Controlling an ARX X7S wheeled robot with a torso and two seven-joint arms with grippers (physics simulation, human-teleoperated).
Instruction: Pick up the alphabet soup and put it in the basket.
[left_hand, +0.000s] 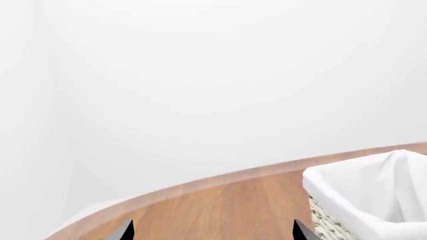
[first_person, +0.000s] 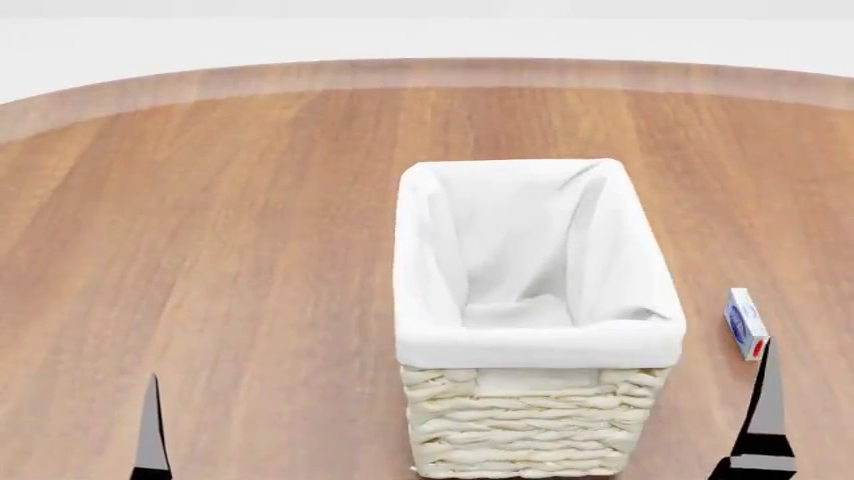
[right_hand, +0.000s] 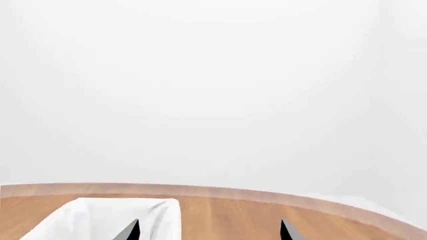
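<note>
Soup can in view, both grippers' jaws apart & empty by the basket (first_person: 534, 300); can's prob rigid, slick, so grab mid-body.

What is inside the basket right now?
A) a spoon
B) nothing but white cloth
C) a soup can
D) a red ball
B: the head view looks straight down into the basket and shows only its white cloth lining, with no can in it.
</note>
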